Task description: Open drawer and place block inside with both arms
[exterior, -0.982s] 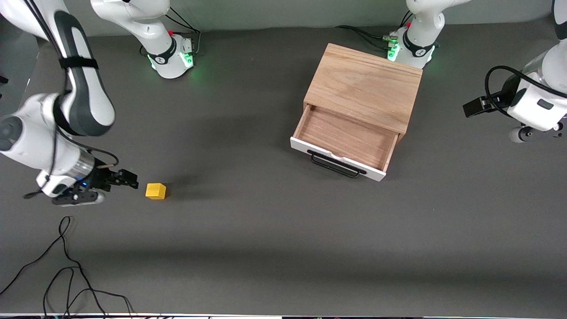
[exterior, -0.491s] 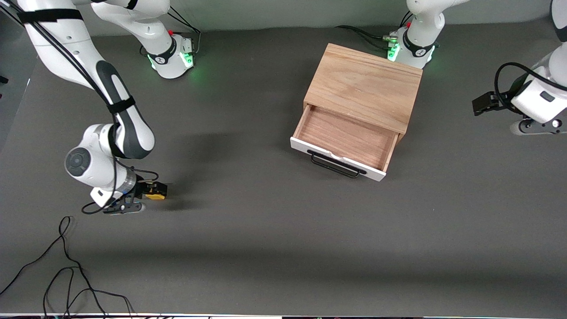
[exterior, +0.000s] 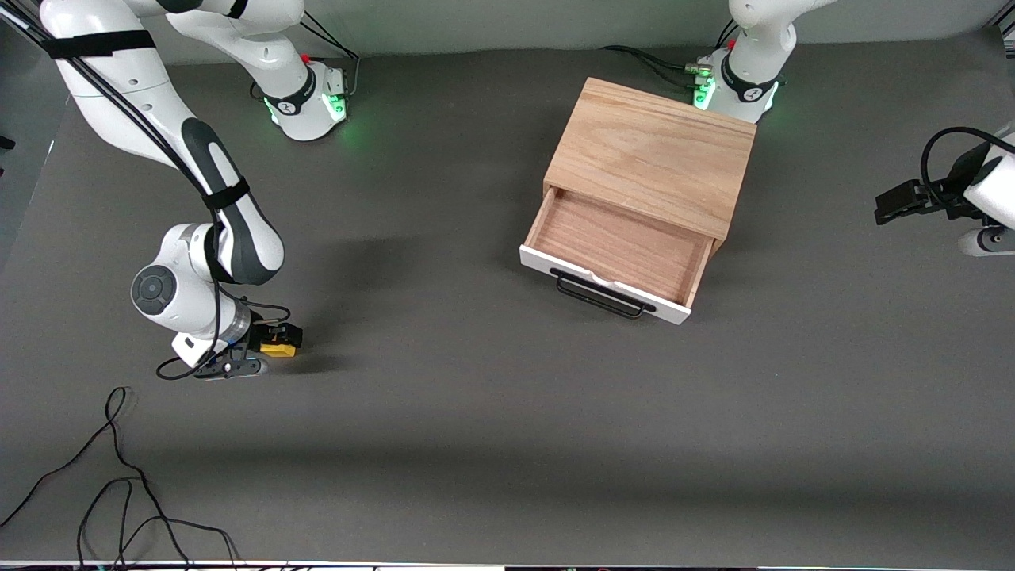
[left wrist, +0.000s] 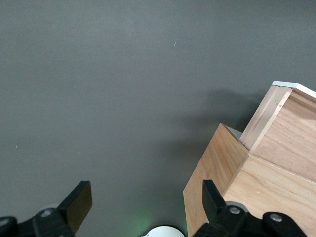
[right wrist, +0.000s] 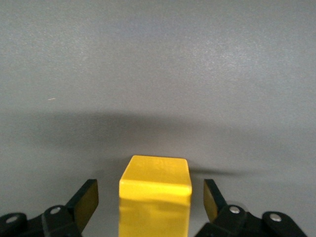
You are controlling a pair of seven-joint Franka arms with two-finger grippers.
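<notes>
Front view has the wooden box sitting just before the left arm's base, its drawer pulled out toward the camera with the wood floor bare. Well away from the box, toward the right arm's end of the table, the yellow block rests on the grey table. The right gripper is down around it, fingers spread either side with a gap showing, not yet pinching. The left gripper waits high above the table, well off to the right of the box, its fingers spread wide with nothing between them.
</notes>
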